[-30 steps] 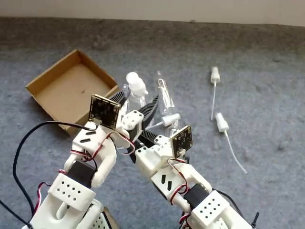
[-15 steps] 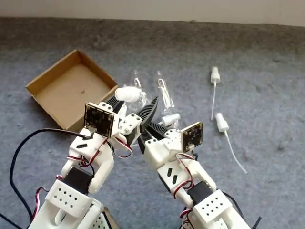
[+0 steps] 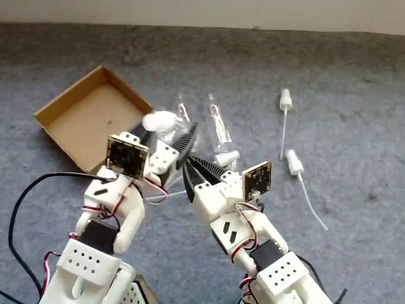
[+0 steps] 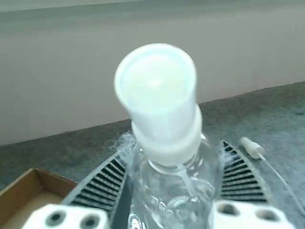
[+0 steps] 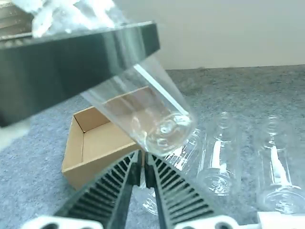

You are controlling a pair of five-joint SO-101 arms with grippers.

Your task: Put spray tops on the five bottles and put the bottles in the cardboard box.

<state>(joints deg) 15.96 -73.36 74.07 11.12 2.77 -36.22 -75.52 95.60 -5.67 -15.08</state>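
Note:
My left gripper (image 3: 161, 132) is shut on a clear bottle (image 4: 167, 191) with a white spray top (image 4: 159, 100) on it, held tilted in the air near the cardboard box (image 3: 82, 123). In the right wrist view the bottle's base (image 5: 157, 121) hangs just above my right gripper (image 5: 142, 161). That gripper is shut with nothing in it, and sits right beside the left one (image 3: 193, 166). Three bare bottles (image 3: 218, 123) lie on the carpet beyond both grippers. Loose spray tops (image 3: 285, 101) lie to the right.
Grey carpet covers the table. The box is open and shows nothing inside, with its near corner (image 4: 26, 193) below the held bottle. Another spray top (image 3: 295, 162) with a long tube lies right of the arms, and one (image 3: 228, 157) close to the right gripper.
My left gripper has swung the capped bottle leftward toward the box and tilted it. The right gripper has drawn back from the bottle and shifted slightly right.

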